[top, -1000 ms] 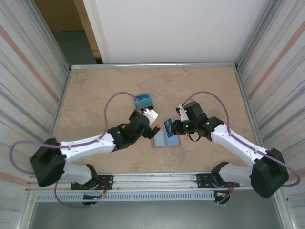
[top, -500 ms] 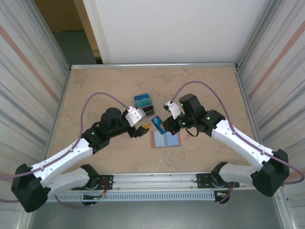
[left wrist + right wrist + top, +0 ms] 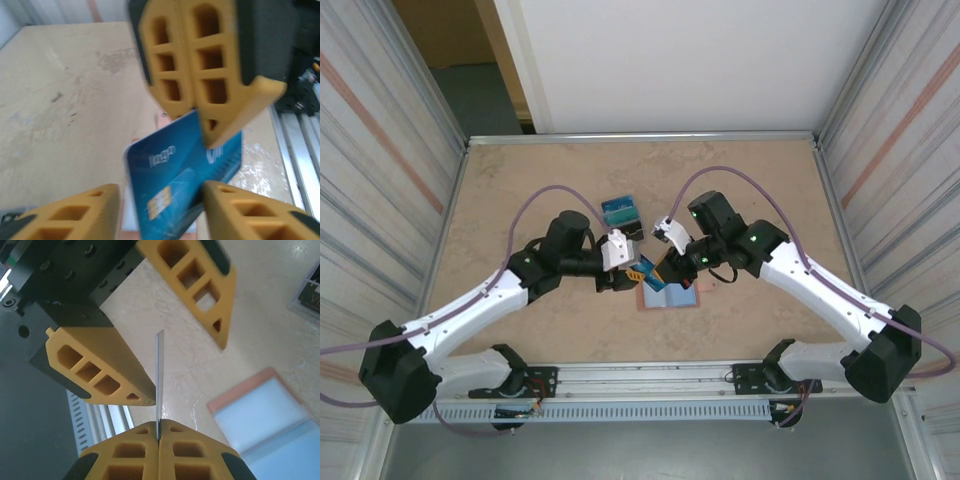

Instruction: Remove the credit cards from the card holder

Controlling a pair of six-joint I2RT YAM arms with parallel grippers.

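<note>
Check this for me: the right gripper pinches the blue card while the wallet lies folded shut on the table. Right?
Not quite. The wallet lies open on the table, pale blue inside up, as the right wrist view shows. The right gripper does pinch the blue card.

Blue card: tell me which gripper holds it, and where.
The right gripper is shut on the blue card, pinching one edge. The left gripper straddles the card's other end, jaws open.

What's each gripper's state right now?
Left gripper: open, jaws either side of the card.
Right gripper: shut on the card.
</note>
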